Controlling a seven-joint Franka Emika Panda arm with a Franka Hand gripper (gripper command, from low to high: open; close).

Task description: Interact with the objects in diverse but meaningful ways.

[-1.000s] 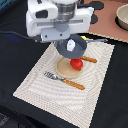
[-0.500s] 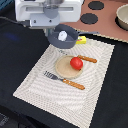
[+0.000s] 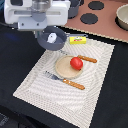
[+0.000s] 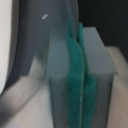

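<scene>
While the pincer [image 4: 80, 95] pinches the frying pan [image 3: 52, 38] upper left, keep it level so the white piece [image 3: 51, 36] stays inside.

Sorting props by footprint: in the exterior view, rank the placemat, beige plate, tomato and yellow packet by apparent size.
1. Placemat
2. Beige plate
3. and 4. Tomato and yellow packet look alike; not ranked.

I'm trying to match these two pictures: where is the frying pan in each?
Exterior view: the dark grey frying pan hangs under the hand, above the placemat's far corner.
Wrist view: the grey pan fills the frame beside the green pads.
Landmark in the exterior view: the small white piece inside it.
</scene>
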